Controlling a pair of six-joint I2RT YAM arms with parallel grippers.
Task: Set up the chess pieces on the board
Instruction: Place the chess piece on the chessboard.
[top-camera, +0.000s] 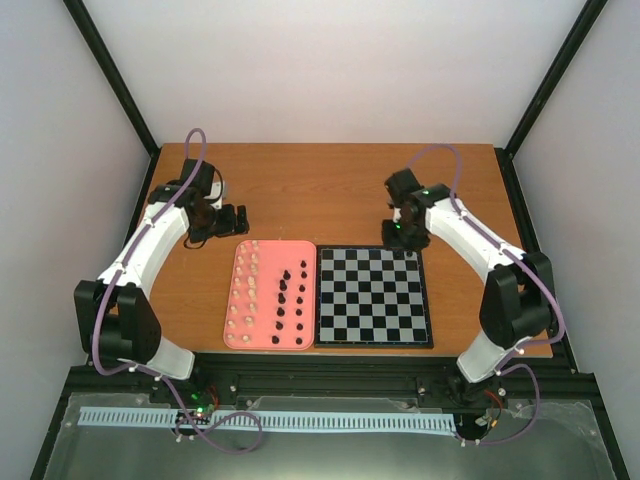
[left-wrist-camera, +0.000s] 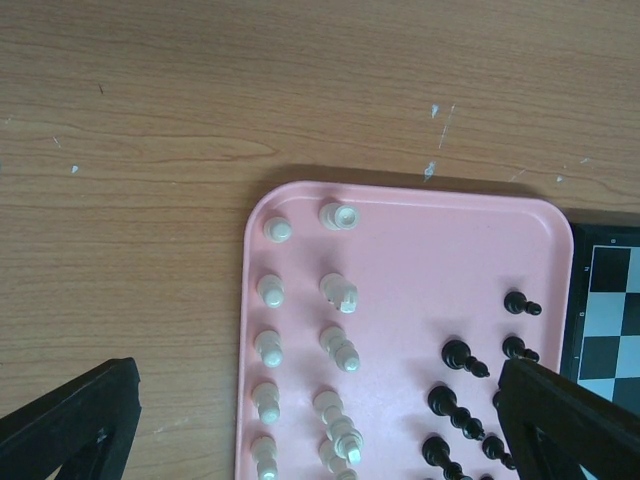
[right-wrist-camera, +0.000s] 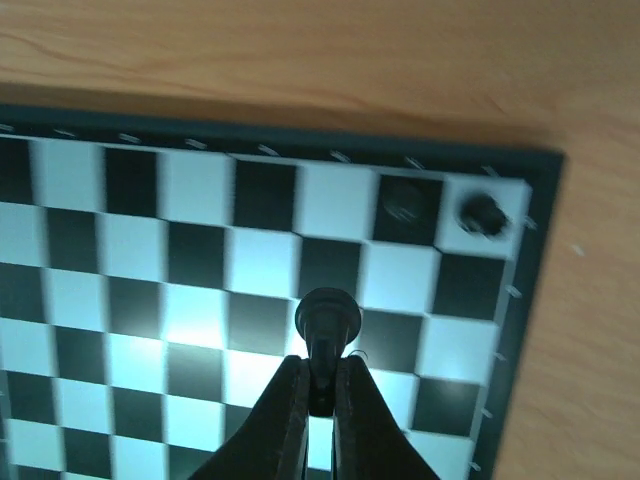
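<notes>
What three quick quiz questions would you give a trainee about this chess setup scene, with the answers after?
1. True or false: the right tool is shut on a black piece.
2. Besides that one, how many black pieces stand on the board in the right wrist view? A) none B) two C) five
3. Fill in: in the pink tray, the ___ pieces lie on the side nearer the board.
Key: 1 true. 2 B, the two corner pieces on neighbouring squares. 3 black; the black tray pieces are on the board's side.
</notes>
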